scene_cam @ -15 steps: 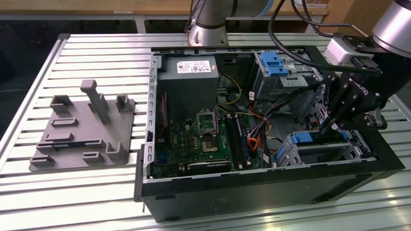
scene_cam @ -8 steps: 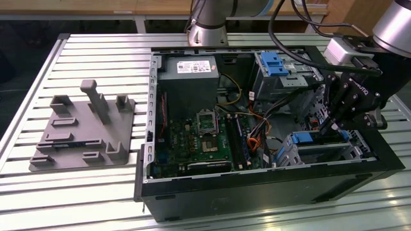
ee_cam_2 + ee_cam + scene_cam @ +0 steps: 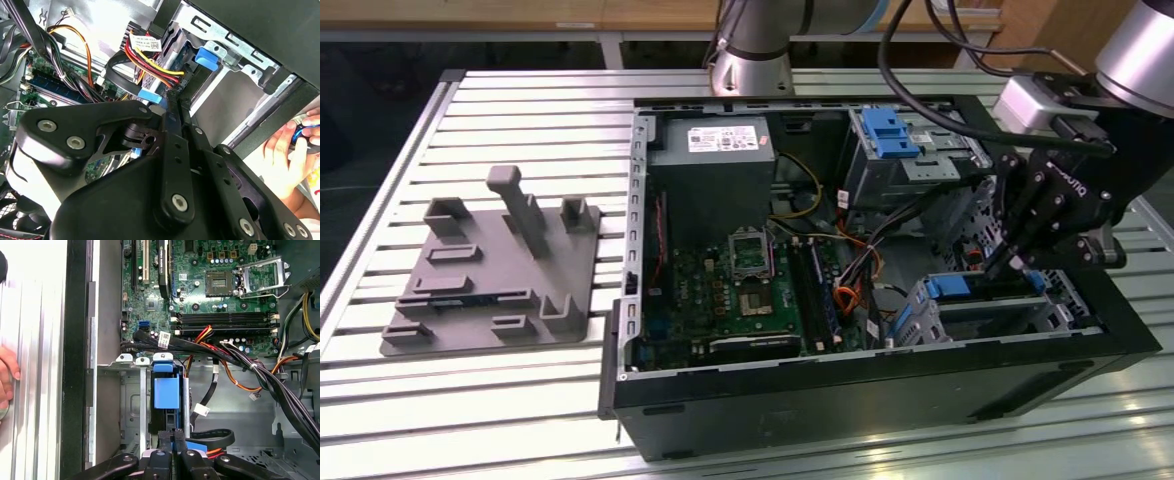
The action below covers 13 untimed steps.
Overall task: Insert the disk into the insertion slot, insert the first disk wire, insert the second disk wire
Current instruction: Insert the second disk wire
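Observation:
The disk (image 3: pixel 950 290) sits in the insertion slot (image 3: pixel 1003 316), a low perforated metal cage at the case's near corner on the exterior view's right; its blue caddy (image 3: pixel 165 390) shows from above. My gripper (image 3: pixel 1003 268) hangs right over the disk's wire end. In both wrist views the fingers (image 3: pixel 166 440) are pressed together, with a light-blue flat connector (image 3: pixel 150 95) on a black cable sticking out sideways from between them. A bundle of red, yellow and black wires (image 3: pixel 150 60) runs to the disk's end beside the fingertips (image 3: pixel 172 107). The gripper is shut.
The open computer case (image 3: pixel 854 390) lies on a slatted table with the motherboard (image 3: pixel 747 290) inside. A taller cage with a blue latch (image 3: pixel 887 135) stands at the back. Left of the case lies a grey fixture plate (image 3: pixel 494 280). A person's hand (image 3: pixel 287 150) rests outside the case wall.

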Tool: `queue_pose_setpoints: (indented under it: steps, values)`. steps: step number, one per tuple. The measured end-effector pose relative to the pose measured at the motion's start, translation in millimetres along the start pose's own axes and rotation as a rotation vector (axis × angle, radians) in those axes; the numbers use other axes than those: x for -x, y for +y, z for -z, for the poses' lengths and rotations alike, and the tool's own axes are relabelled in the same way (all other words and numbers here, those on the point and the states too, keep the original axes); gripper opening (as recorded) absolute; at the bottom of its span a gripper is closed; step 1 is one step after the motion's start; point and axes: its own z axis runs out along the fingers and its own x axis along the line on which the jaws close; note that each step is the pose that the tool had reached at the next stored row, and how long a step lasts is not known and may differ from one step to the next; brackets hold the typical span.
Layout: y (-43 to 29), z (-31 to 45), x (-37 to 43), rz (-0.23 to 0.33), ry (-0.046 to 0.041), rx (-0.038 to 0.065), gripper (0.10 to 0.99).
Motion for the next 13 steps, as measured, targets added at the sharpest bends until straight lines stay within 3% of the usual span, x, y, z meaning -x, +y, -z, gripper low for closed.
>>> queue_pose_setpoints:
  steps: [13]
  values:
    - [0.5,-0.2,1.6,0.000,0.0003,0.000,0.141]
